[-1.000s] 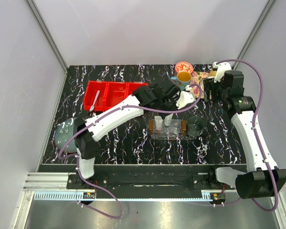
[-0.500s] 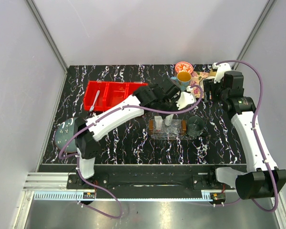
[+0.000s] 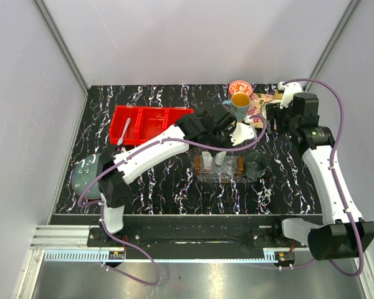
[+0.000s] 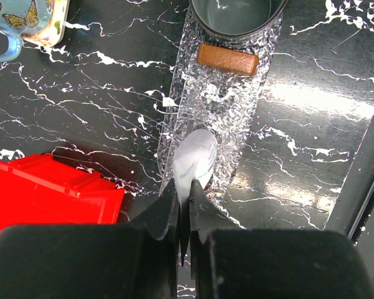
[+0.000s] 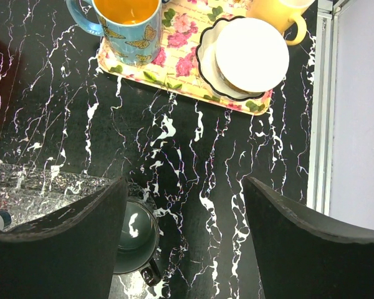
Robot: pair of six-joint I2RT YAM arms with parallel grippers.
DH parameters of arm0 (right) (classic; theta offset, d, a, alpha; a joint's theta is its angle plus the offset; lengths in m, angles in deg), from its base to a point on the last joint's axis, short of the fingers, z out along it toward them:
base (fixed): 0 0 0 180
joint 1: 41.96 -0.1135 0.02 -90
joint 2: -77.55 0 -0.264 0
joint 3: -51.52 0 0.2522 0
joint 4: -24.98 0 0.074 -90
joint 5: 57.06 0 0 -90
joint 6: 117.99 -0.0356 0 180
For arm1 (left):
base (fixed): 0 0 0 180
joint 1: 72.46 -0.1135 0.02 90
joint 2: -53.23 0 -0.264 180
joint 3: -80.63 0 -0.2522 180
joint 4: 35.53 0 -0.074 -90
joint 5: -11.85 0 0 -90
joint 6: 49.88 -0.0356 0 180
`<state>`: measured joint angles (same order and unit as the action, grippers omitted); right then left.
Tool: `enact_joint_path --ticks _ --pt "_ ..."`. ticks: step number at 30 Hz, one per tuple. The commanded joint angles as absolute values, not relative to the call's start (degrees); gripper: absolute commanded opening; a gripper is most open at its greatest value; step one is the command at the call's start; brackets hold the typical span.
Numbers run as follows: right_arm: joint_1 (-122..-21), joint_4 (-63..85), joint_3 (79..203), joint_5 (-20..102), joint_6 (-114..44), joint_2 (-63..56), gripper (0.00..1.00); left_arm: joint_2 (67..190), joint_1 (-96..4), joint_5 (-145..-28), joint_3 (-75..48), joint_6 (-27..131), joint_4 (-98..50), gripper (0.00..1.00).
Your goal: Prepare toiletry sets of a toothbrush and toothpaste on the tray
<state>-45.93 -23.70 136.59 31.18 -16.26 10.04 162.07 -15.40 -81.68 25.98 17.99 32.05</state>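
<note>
**Left tool (image 4: 184, 194) pinches a toothpaste tube (image 4: 196, 159) over the clear tray (image 4: 240, 103)**

The left tool is squeezed tight on the white toothpaste tube. The tube pokes out from between its fingers, right over the tray. It is not clear if the tube touches the tray.

The tray lies in the middle of the black surface (image 3: 162, 180), with a brown bit at each short end. A dark cup (image 3: 257, 164) stands just beside its right end.

The toothbrush (image 3: 125, 131) is well apart from the tray — it lies in the left part of the red bin (image 3: 151, 117).

The right tool (image 5: 184, 240) has its fingers spread wide, with nothing between them — it hangs near the flowery tray (image 5: 181, 71) with the mugs.
</note>
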Motion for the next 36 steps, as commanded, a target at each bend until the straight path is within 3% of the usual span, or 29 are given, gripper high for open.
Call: enact_joint_path --ticks 1,36 --pt "-45.56 -21.48 136.82 32.76 -16.48 11.28 0.8 160.29 -15.33 -83.51 25.84 16.83 28.86 0.0" --pt "-45.47 -21.48 136.12 32.76 -16.48 11.72 0.8 160.2 -16.21 -85.0 23.2 16.83 26.4 0.0"
